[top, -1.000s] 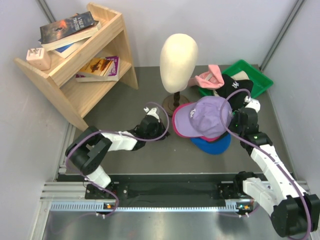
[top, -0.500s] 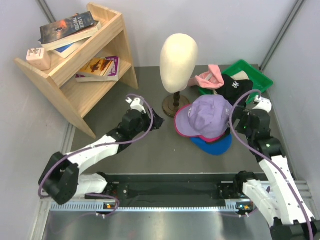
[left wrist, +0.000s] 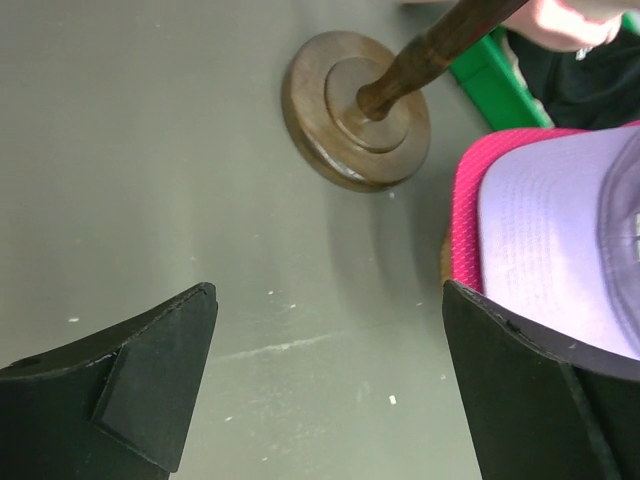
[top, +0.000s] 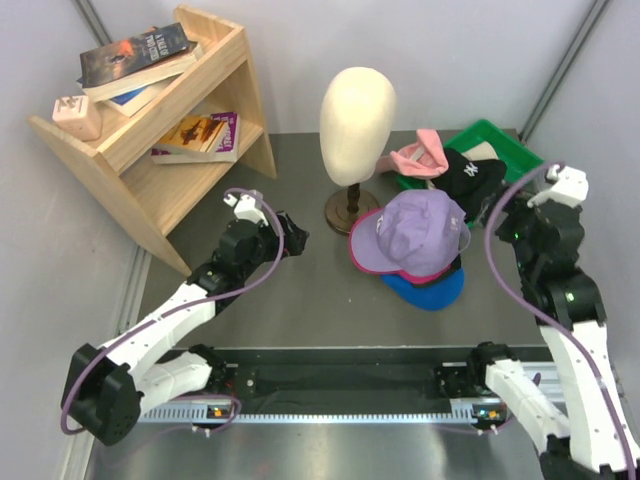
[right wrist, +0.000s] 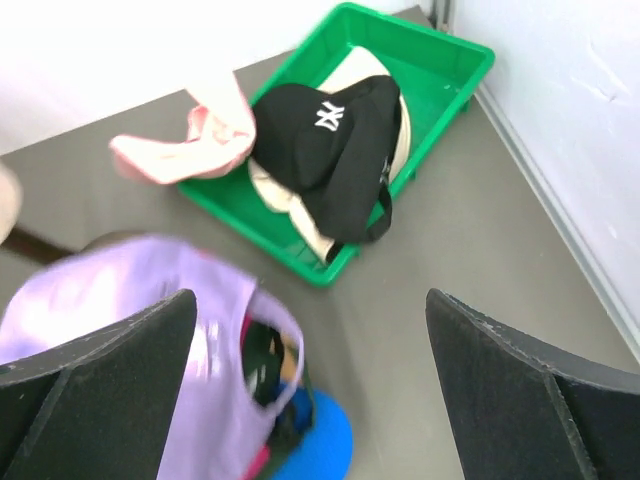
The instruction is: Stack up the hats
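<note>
Meanwhile, a lavender fabric cap (top: 415, 232) topped a magenta cap, a dark green-brown cap and a blue cap (top: 432, 290) right of centre; left pincer (left wrist: 330, 292) and right pincer (right wrist: 310, 300) gaped, empty. A black logo cap (top: 470, 175) lay in a green plastic tray (top: 526, 156), upper right, probably best lifted by its brim.

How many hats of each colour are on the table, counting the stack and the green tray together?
Lavender cap: 1
Magenta cap: 1
Dark green-brown cap: 1
Blue cap: 1
Black cap: 1
Light pink cap: 1
Cream bucket hat: 1
Total: 7
</note>
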You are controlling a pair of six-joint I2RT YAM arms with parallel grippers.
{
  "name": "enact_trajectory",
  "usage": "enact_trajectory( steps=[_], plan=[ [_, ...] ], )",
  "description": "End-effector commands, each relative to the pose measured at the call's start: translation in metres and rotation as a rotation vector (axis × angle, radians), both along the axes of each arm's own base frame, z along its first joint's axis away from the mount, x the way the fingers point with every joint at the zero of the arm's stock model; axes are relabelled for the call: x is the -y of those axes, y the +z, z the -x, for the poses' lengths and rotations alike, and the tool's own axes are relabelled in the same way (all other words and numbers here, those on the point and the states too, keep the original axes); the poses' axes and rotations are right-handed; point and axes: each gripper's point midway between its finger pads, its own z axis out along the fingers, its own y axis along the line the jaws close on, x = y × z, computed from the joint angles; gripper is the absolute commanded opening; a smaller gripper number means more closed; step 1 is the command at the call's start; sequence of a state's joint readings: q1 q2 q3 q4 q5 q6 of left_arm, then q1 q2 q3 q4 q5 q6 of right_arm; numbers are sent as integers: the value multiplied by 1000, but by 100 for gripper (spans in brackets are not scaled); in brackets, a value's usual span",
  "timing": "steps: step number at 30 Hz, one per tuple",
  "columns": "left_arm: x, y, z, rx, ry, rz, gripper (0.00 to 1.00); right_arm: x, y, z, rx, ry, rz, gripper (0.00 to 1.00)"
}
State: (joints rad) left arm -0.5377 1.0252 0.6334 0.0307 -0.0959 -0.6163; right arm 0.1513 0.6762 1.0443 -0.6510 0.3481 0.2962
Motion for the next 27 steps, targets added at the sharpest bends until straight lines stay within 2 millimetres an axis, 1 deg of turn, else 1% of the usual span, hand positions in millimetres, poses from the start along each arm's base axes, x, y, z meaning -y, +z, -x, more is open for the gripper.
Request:
enact_trajectory(
  steps=[1,2,3,4,5,6,7,8,9,10,11,12,13,14,15,16,17,18,20,21,22,23,24,25,26,27],
  plan=[
    [-8,15,-5,49,15,-47,99,14,3,-59,0,-63,55,96],
    [-9,17,-5,56,19,-48,99,17,-2,-70,-15,-68,52,96],
    [-10,20,-7,65,26,-49,99,23,-18,-88,-62,-67,35,96],
    [-12,20,-6,64,31,-61,99,24,-14,-102,-34,-66,21,96],
    [-13,19,-6,57,33,-74,99,35,-31,-118,-74,-93,8,95],
    [-14,23,-7,63,35,-79,99,46,-37,-127,-79,-116,0,95],
    [-17,24,-8,65,44,-98,99,52,-36,-138,-61,-128,-4,94],
    [-18,24,-9,64,49,-110,99,57,-56,-151,-111,-141,-6,94],
    [-19,29,-11,75,54,-115,99,66,-64,-159,-129,-155,-11,94],
    [-22,29,-12,74,61,-132,99,71,-67,-168,-137,-160,-13,93],
    [-23,30,-13,77,66,-137,99,74,-89,-181,-189,-161,-17,93],
    [-23,33,-14,84,66,-139,99,80,-96,-187,-203,-170,-22,93],
    [-23,34,-14,91,65,-143,99,83,-100,-196,-204,-168,-29,92],
    [-24,36,-15,96,69,-145,99,84,-119,-206,-238,-161,-38,92],
    [-24,37,-16,98,71,-146,99,83,-126,-213,-246,-138,-55,90],
    [-24,37,-16,99,71,-151,99,81,-127,-220,-242,-126,-62,89],
    [-25,38,-17,102,77,-153,99,80,-140,-225,-263,-119,-71,88],
    [-26,40,-17,106,79,-154,99,78,-139,-231,-251,-104,-78,88],
    [-28,41,-18,112,88,-160,99,78,-143,-234,-248,-105,-89,83],
    [-28,41,-18,110,89,-162,99,79,-144,-235,-246,-111,-87,76],
    [-28,41,-18,110,91,-162,99,80,-144,-235,-248,-116,-87,72],
    [-29,40,-19,109,93,-165,99,81,-147,-235,-255,-118,-83,54],
    [-30,41,-19,111,94,-166,99,82,-147,-235,-258,-114,-71,41],
    [-29,40,-19,110,94,-163,99,84,-148,-234,-263,-112,-64,21],
    [-29,40,-18,110,94,-163,99,85,-144,-233,-257,-118,-55,0],
    [-29,41,-18,112,92,-163,99,86,-140,-232,-251,-116,-50,0]
  ],
)
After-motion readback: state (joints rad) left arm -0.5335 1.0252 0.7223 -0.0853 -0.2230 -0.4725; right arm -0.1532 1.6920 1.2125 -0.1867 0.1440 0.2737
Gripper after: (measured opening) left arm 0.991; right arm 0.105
